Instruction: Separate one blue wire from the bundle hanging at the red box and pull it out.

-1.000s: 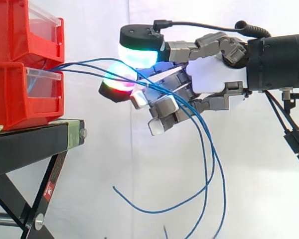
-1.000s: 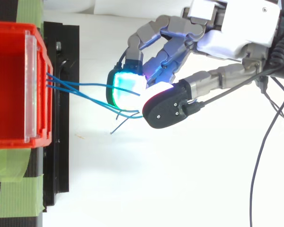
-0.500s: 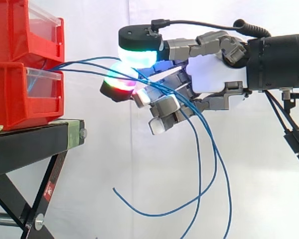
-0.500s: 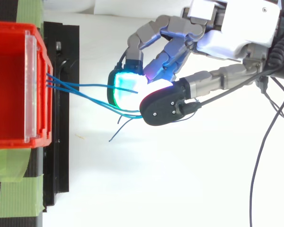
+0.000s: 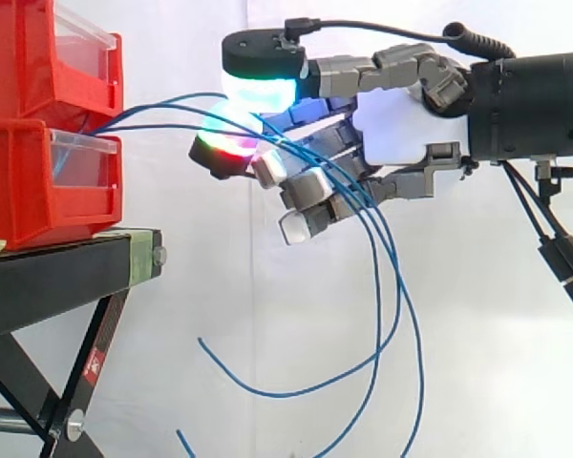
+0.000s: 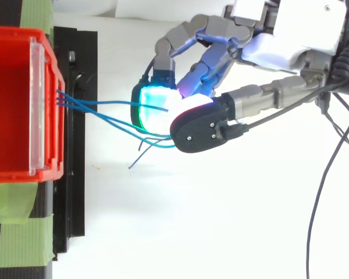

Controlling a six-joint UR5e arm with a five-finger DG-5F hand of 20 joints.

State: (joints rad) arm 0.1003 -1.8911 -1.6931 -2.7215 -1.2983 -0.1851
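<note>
A white curtain [image 5: 172, 315] closes the scene behind, and the room below the hand and in front of it is free air. The hand [image 5: 401, 134] comes in from the right at the height of the bins, with its fingers curled. Its thumb pad [image 5: 258, 88], glowing cyan and green, stands over a finger pad [image 5: 225, 145] that glows red and green. One blue wire [image 5: 167, 98] goes in between these two pads, so the hand appears clamped on it. The other blue wires [image 5: 400, 305] pass across the lower curled fingers and hang down in long loops, with loose ends near the bottom edge of the side view. All the wires leave the front edge of the lower red bin [image 5: 29, 191], just under the upper red bin [image 5: 19, 57]. Between this front edge and the pads lies an open gap that only the wires cross. The bins rest on a black stand [image 5: 48, 286]. In the top view, green tape [image 6: 20, 241] lies on the stand beside the bin.
</note>
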